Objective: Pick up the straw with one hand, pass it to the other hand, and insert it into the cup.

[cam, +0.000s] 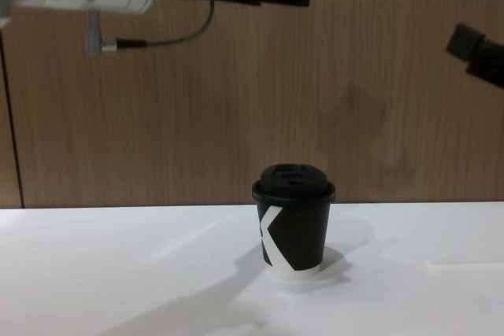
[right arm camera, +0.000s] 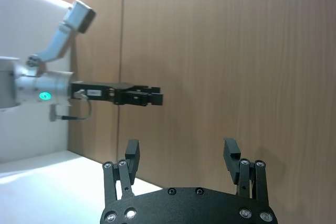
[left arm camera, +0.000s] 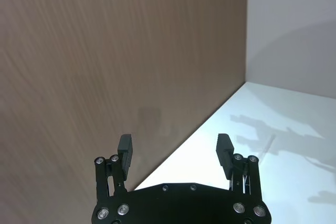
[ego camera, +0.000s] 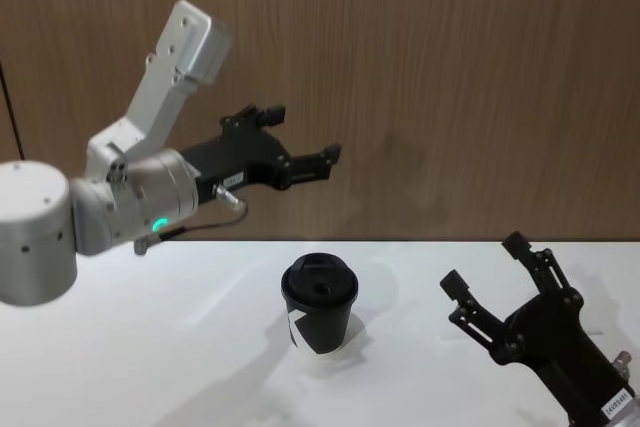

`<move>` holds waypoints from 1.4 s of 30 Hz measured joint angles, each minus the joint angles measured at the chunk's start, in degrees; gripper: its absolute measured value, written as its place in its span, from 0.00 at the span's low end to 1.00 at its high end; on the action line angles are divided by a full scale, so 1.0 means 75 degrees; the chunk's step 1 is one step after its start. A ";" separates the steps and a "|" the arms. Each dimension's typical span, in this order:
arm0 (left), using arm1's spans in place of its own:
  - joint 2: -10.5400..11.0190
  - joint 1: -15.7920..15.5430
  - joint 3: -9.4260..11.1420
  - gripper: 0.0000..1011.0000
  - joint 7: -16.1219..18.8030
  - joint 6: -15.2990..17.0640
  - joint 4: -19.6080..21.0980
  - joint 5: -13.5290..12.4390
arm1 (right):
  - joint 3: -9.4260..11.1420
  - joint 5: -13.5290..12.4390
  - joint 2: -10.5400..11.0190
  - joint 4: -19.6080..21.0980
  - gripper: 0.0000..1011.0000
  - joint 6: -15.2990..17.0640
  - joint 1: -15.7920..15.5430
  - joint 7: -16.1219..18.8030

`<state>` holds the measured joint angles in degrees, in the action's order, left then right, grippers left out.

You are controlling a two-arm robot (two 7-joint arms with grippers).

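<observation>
The cup (ego camera: 319,304) is stood lidded mid-worktop (ego camera: 150,347). Both the left pincer (ego camera: 300,142) and right pincer (ego camera: 485,272) are held apart, empty, raised; the straw (left arm camera: 266,145) lies faintly on the worktop, ungrasped.

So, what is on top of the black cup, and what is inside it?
A black domed lid closes the cup; nothing stands in it. The lid hides the inside.

White table (ego camera: 150,347) bears the black cup (ego camera: 319,304).
</observation>
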<state>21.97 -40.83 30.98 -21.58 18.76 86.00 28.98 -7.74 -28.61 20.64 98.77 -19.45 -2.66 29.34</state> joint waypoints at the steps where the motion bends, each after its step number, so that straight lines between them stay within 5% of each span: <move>1: 0.0000 0.0103 -0.0019 0.99 0.0077 -0.0067 0.0027 -0.0064 | -0.0035 0.0081 -0.0008 0.0015 0.99 0.0147 0.0011 -0.0174; 30: -0.0006 0.2286 -0.0419 0.99 0.1764 -0.1510 0.0607 -0.1469 | -0.0627 0.1445 -0.0156 0.0295 0.99 0.2544 0.0220 -0.3038; 42: -0.0008 0.3129 -0.0574 0.99 0.2410 -0.2064 0.0827 -0.2011 | -0.0700 0.1618 -0.0176 0.0330 0.99 0.2851 0.0246 -0.3403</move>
<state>21.91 -17.36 26.68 -3.51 3.28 92.21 13.90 -12.99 -16.47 19.32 101.24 1.93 -0.82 3.82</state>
